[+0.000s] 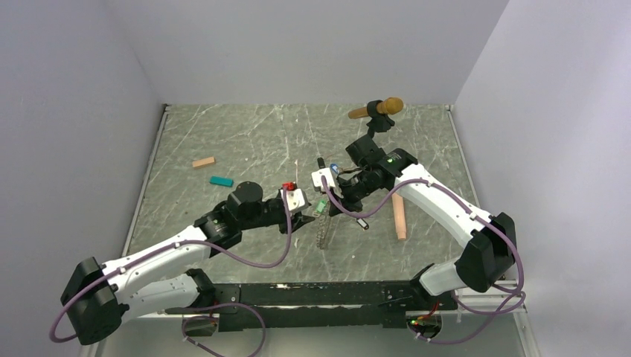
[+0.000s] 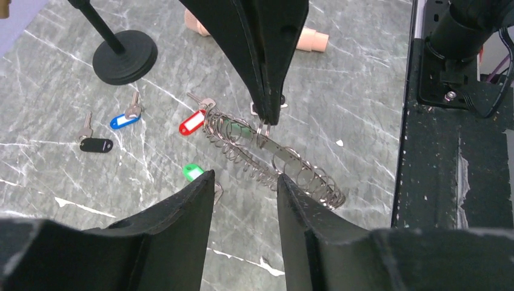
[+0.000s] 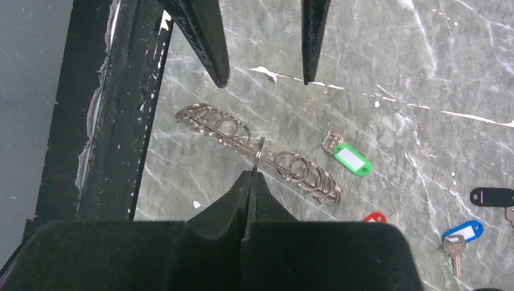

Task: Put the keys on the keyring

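The keyring (image 2: 276, 159) is a long band of silvery wire loops, seen edge-on low over the table; it also shows in the right wrist view (image 3: 218, 128) and the top view (image 1: 322, 232). My right gripper (image 3: 252, 176) is shut on one loop at its middle; its fingers (image 2: 267, 91) come down from above. My left gripper (image 2: 245, 182) is open and empty, just short of the keyring. Keys lie loose on the table: green tag (image 2: 193, 171) (image 3: 351, 159), red tag (image 2: 192, 123), blue tag (image 2: 121, 121) (image 3: 463, 232), black tag (image 2: 96, 145) (image 3: 494, 196).
A microphone on a stand (image 1: 379, 110) with a round black base (image 2: 124, 57) stands at the back. A tan block (image 1: 203, 161) and a teal block (image 1: 221, 181) lie at the left. A pinkish rod (image 1: 399, 216) lies at the right. A black frame (image 2: 454, 182) runs along the near edge.
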`<act>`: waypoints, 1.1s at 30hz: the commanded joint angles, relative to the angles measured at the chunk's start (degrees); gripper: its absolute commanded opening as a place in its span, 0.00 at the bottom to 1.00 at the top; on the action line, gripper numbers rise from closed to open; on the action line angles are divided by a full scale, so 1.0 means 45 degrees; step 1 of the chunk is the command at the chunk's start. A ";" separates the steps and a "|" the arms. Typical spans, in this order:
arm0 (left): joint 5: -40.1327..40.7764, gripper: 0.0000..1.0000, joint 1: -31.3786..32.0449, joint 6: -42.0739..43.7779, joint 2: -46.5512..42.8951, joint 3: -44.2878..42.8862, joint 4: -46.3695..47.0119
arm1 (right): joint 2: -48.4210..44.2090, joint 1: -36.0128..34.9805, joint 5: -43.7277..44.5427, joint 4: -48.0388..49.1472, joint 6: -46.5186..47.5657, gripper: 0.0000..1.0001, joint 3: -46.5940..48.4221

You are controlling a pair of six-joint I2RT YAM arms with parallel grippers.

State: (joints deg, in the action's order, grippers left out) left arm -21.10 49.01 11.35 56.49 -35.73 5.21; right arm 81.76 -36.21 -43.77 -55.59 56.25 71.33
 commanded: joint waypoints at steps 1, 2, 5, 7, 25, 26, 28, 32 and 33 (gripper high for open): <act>-0.0071 0.45 0.0071 -0.0271 0.0479 -0.0481 0.1767 | -0.0216 -0.0077 -0.0271 -0.0087 0.0254 0.00 0.0578; -0.0176 0.44 0.0066 -0.0381 0.0619 -0.0465 0.2020 | -0.0228 -0.0084 -0.0293 -0.0087 0.0254 0.00 0.0585; -0.0554 0.40 0.0094 -0.0760 0.1058 -0.0422 0.2587 | -0.0221 -0.0079 -0.0341 -0.0087 0.0255 0.00 0.0575; -0.0787 0.37 0.0086 -0.0978 0.1321 -0.0385 0.2901 | -0.0216 -0.0072 -0.0423 -0.0068 0.0255 0.00 0.0577; -0.1791 0.24 0.0093 -0.1822 0.2348 -0.0342 0.3793 | -0.0155 -0.0076 -0.0772 -0.0001 0.0206 0.00 0.0567; -0.1795 0.24 0.0086 -0.1803 0.2332 -0.0325 0.3733 | -0.0160 -0.0072 -0.0751 0.0024 0.0197 0.00 0.0557; -0.1797 0.23 0.0087 -0.1755 0.2279 -0.0323 0.3592 | -0.0160 -0.0069 -0.0772 0.0030 0.0196 0.00 0.0555; -0.1885 0.02 0.0094 -0.1752 0.2311 -0.0356 0.3448 | -0.0144 -0.0080 -0.0888 0.0010 0.0196 0.00 0.0556; -0.1909 0.00 0.0088 -0.1753 0.2337 -0.0393 0.3419 | -0.0136 -0.0072 -0.0907 0.0020 0.0196 0.00 0.0555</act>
State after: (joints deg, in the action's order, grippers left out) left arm -27.79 49.21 3.60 67.18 -35.73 20.05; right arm 81.76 -36.32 -45.06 -56.05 56.55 71.35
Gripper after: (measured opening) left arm 0.055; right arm 0.008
